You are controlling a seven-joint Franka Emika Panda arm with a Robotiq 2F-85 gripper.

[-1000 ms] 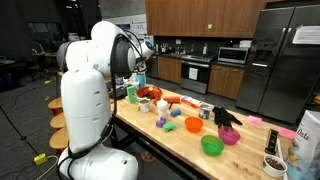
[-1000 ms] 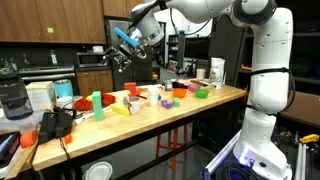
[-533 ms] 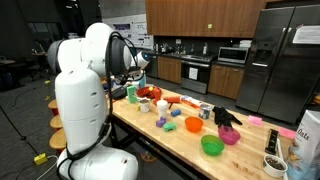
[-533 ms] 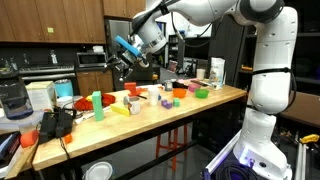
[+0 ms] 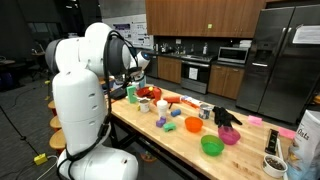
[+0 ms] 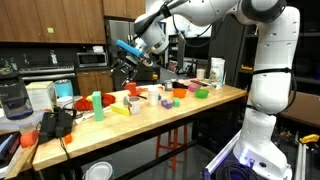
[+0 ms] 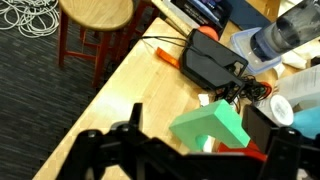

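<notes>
Green block (image 7: 212, 128), seemingly upright, on wooden table (image 7: 130, 85), near its end

The arm (image 6: 215, 12) stretches out high and bends down at the wrist. The gripper (image 6: 124, 66) hangs in the air, tilted, with its jaws wide apart.

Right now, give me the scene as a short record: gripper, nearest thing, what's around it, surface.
gripper: gripper open, empty, in the air over one end of the table
nearest thing: green block, on the table, not touched
beside it: black device with cables; blender
surface: wooden table
on the floor: wooden stool
</notes>
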